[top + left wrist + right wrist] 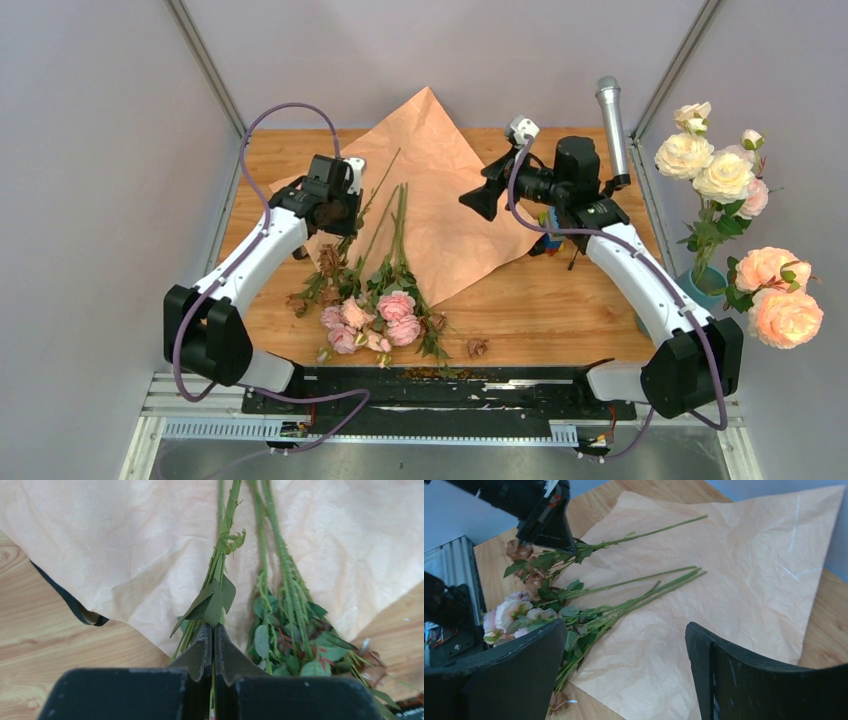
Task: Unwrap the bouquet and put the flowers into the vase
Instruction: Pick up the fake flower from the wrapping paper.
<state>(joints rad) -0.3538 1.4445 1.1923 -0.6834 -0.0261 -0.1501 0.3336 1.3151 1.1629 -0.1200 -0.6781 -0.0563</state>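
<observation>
The bouquet lies unwrapped: the tan paper (440, 190) is spread flat, and the flowers (372, 318) rest along its left edge with their pink and cream heads toward the near edge. My left gripper (338, 218) is shut on one green stem (220, 555), whose leaves poke out past the fingertips (205, 635). My right gripper (484, 200) hovers open over the paper (724, 570), nothing between its fingers (524, 650). A small blue and yellow thing (548, 243) is mostly hidden under my right wrist.
A silver microphone (611, 120) on a black stand rises at the back right. Large peach roses (770, 290) stand in a teal pot (700, 287) past the table's right edge. Dried brown bits (477, 347) lie near the front edge. A black ribbon (75, 607) peeks from under the paper.
</observation>
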